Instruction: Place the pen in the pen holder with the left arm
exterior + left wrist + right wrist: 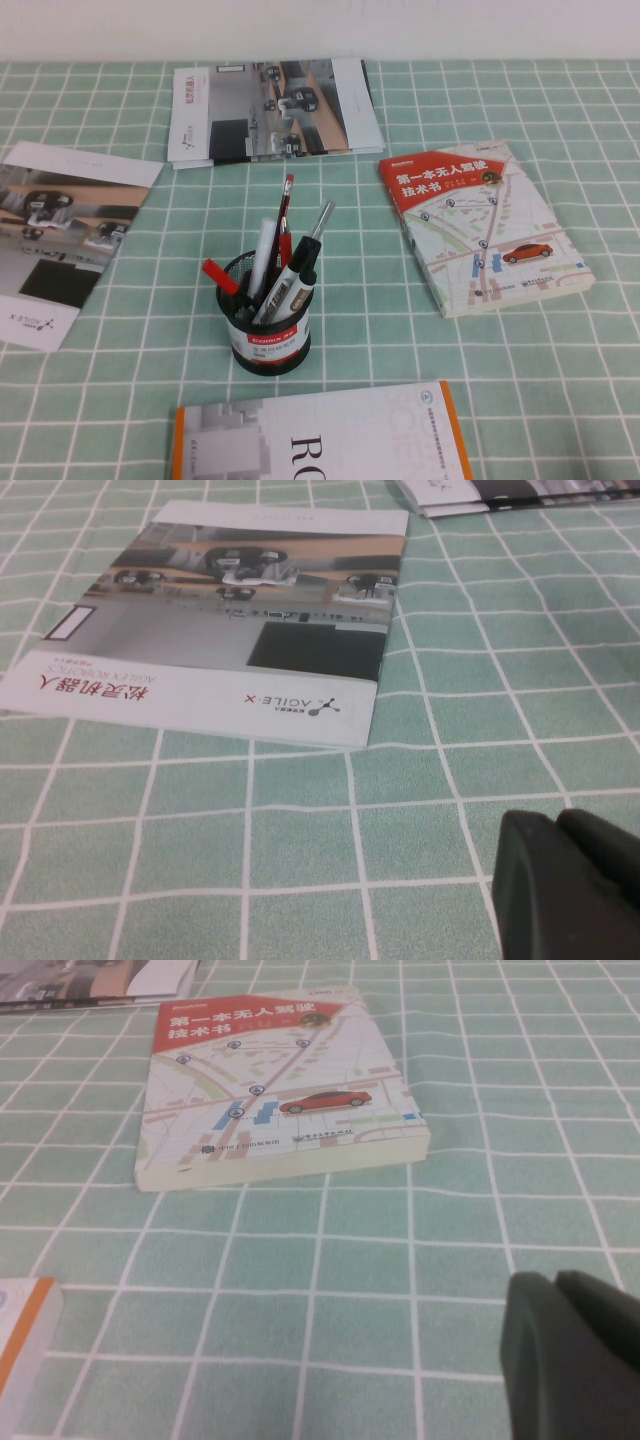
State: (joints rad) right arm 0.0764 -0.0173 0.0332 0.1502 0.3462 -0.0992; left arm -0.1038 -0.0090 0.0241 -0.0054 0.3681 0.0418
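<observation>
Pen's already in the holder, both arms pulled back off the table.

The pen (281,291) leans in the holder (266,318) with a red pen (285,215) and a silver one (318,222). So I'd say the job is done, nothing next but parking. Left gripper (570,885) hovers above the table at 8 o'clock by a brochure (230,620), right gripper (575,1355) at 4 o'clock near the book (270,1090); both look clenched, gripping nothing. A manual (320,440) lies at 6 o'clock.
</observation>
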